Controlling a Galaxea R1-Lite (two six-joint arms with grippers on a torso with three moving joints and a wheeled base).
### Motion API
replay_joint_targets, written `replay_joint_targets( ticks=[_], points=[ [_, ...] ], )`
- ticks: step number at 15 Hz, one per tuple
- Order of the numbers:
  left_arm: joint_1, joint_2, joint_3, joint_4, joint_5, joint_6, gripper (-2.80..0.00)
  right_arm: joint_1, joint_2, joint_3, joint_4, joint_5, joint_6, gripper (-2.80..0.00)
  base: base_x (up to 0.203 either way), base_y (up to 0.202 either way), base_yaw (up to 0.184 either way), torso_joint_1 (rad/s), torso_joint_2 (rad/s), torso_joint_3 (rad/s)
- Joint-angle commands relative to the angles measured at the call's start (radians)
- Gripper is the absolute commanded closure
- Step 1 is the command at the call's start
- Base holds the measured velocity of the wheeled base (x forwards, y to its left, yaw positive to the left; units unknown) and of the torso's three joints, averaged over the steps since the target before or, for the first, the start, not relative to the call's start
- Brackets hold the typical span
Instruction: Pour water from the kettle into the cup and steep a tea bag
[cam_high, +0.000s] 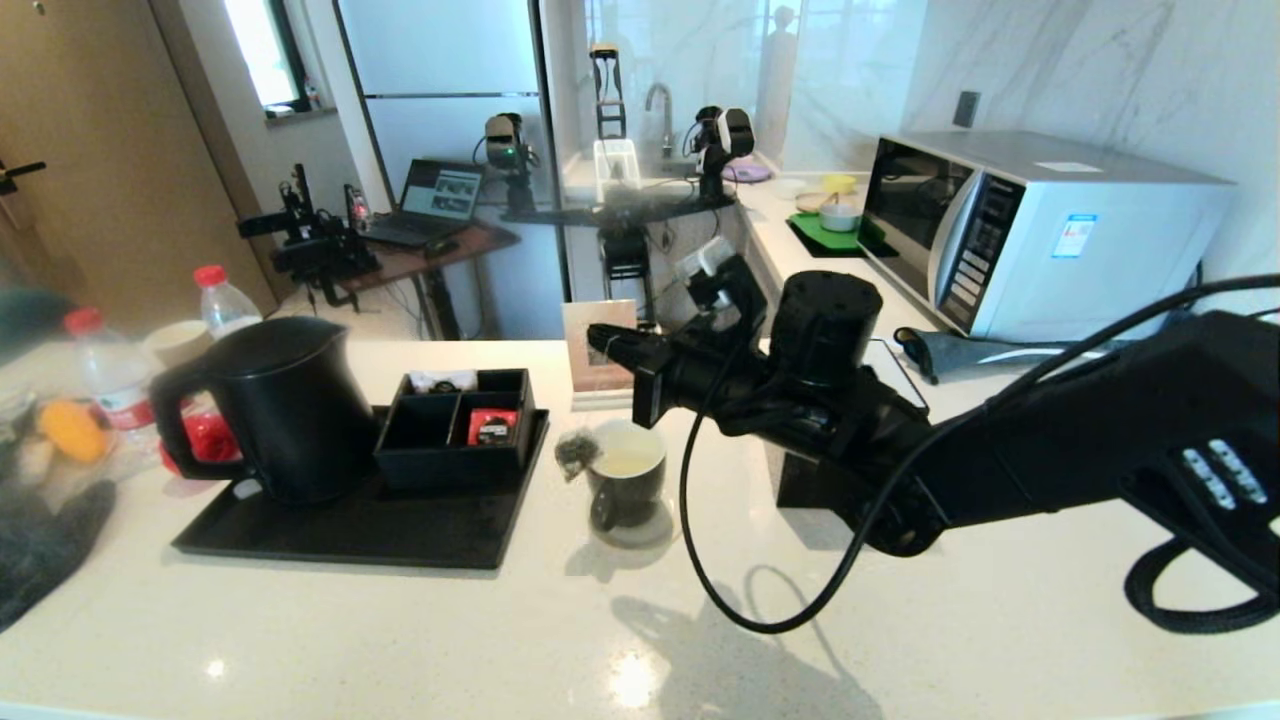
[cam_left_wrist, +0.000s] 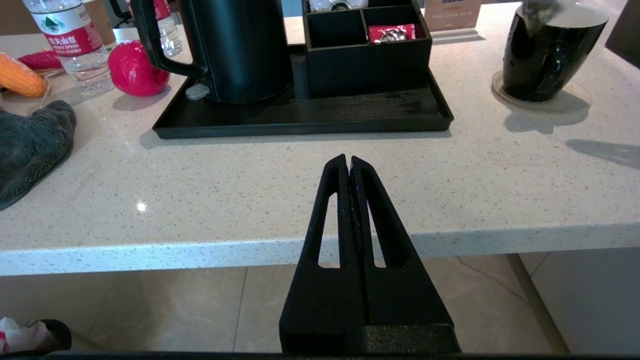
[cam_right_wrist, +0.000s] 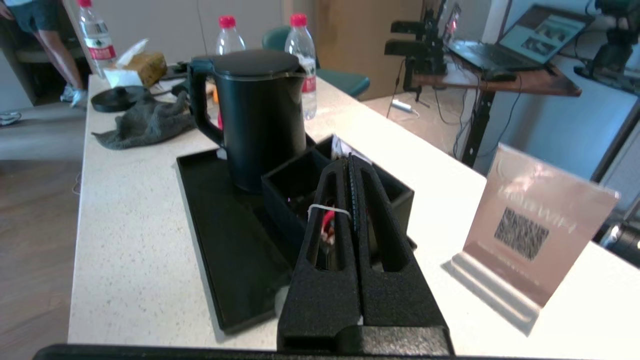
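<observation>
The matte black kettle (cam_high: 270, 405) (cam_right_wrist: 260, 115) stands upright on the black tray (cam_high: 340, 530), its lid on. The dark cup (cam_high: 625, 480) (cam_left_wrist: 550, 55) sits on a round coaster right of the tray, with pale yellowish water (cam_high: 628, 460) inside. My right gripper (cam_high: 600, 342) (cam_right_wrist: 348, 161) hovers above and behind the cup, shut on the tea bag's white string (cam_right_wrist: 327, 209), which loops over one finger. The grey-green tea bag (cam_high: 575, 452) (cam_left_wrist: 537, 10) hangs at the cup's left rim. My left gripper (cam_left_wrist: 348, 162) is shut and empty, low before the counter's front edge.
A black compartment box (cam_high: 455, 425) with a red packet (cam_high: 492, 427) stands on the tray beside the kettle. Red-capped bottles (cam_high: 222, 300), a red ball (cam_left_wrist: 135, 67) and a grey cloth (cam_left_wrist: 30, 145) lie left. A QR sign (cam_right_wrist: 535, 225) stands behind the cup; a microwave (cam_high: 1040, 230) at far right.
</observation>
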Motion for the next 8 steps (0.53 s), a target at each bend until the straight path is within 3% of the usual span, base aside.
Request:
replay_joint_targets(
  ticks=[1,8],
  points=[
    [0.000,0.000,0.000,0.000,0.000,0.000,0.00,-0.001,0.001,-0.037,0.002,0.010,0.000,0.00,0.000,0.000,0.000,0.000,0.00,0.000],
    [0.000,0.000,0.000,0.000,0.000,0.000,0.00,-0.019,0.023,-0.051,0.010,0.010,0.000,0.00,0.000,0.000,0.000,0.000,0.00,0.000]
  ],
)
